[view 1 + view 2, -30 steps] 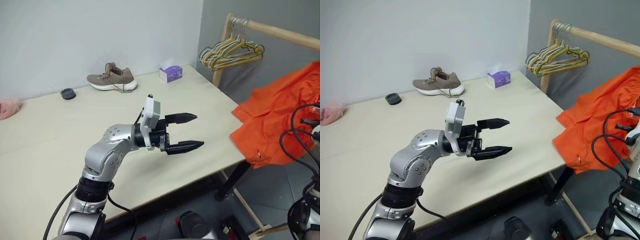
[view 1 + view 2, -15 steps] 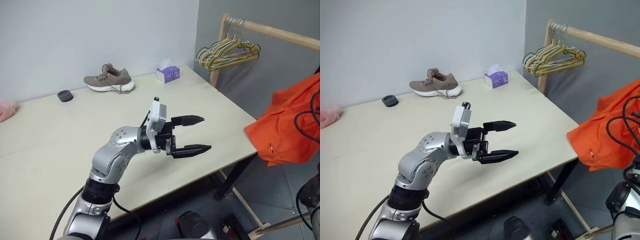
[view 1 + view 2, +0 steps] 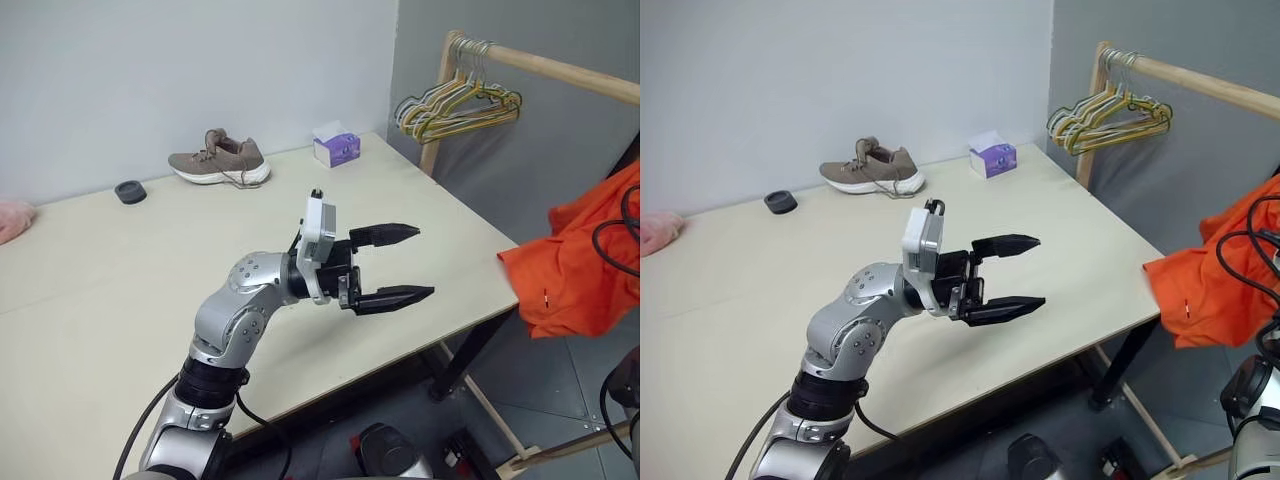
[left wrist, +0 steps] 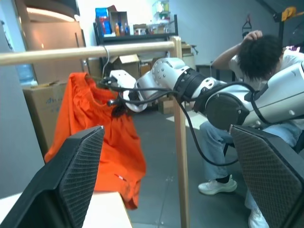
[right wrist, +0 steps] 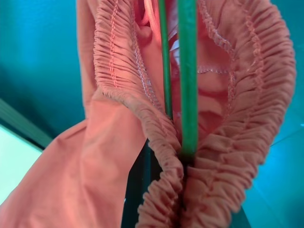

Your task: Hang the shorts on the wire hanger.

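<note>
Shorts (image 3: 585, 265) swung further right, clamped in right pincer; left pincer (image 3: 400, 266) gapes.

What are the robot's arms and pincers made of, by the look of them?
The left arm is built of rounded silver metal segments with a black ring joint, and a black cable loops beside it. Its left gripper has two tapered black fingers with cross-hatched inner pads, behind a small white box. The right arm has the same silver and black shells, with black cables.
</note>
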Controlling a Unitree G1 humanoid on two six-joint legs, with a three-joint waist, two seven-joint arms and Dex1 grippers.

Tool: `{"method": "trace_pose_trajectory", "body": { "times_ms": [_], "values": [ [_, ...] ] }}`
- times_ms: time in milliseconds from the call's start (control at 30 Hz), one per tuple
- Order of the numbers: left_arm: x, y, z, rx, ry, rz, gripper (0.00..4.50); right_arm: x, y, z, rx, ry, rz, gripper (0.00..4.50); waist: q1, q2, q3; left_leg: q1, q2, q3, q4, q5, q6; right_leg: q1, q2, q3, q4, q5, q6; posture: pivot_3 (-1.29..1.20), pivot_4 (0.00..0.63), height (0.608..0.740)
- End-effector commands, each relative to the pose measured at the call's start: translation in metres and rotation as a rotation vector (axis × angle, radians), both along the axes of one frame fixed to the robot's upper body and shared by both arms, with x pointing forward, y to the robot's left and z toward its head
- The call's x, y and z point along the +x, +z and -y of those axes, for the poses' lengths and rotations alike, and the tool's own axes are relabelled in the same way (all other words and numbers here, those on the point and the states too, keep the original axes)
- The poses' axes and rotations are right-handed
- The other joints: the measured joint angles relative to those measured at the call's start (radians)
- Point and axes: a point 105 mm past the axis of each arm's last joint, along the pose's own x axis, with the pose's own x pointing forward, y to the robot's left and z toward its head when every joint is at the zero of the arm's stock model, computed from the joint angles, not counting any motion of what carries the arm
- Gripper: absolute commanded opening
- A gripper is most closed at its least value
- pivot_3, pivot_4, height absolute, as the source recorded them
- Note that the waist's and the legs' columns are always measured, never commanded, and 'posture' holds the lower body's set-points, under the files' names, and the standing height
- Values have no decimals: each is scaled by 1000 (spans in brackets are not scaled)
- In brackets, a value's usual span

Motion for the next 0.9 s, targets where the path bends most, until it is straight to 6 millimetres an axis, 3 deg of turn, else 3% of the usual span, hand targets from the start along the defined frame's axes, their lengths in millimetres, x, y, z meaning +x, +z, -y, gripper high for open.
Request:
{"method": "trace_pose_trajectory", "body": {
  "times_ms": [33,333,367,400,767,900],
  "values": [
    [-6,15,5,-27,-18,63,4473,0,14,-2,4,-4,62,0,1,0,0,0,0,0,0,0,0,0,0,0,-1,0,0,-460,12,740],
    [-4,17,8,-34,-20,68,4473,-2,25,-6,17,-2,145,0,6,1,0,-1,0,1,0,-4,2,0,0,0,-2,-1,-1,-466,10,740],
    [-4,18,8,-36,-20,67,4500,-3,29,-7,15,0,169,592,5,1,0,0,0,1,0,-4,2,0,0,0,-2,-1,-1,-465,11,740],
    [-4,18,8,-37,-19,67,4500,-4,32,-9,13,-4,192,723,5,2,0,0,0,1,0,-4,2,0,0,1,-2,-1,-1,-465,10,740],
    [-5,16,7,-34,-16,62,4500,-28,74,-18,-167,-47,368,4329,19,3,0,-1,0,0,0,-4,2,-1,0,0,-2,-1,-1,-464,10,740],
    [-5,15,8,-31,-20,60,4500,-33,90,-23,-258,-59,417,4459,17,4,1,-1,0,1,0,-4,2,-1,0,1,-2,-1,-1,-471,11,740]
  ]
}}
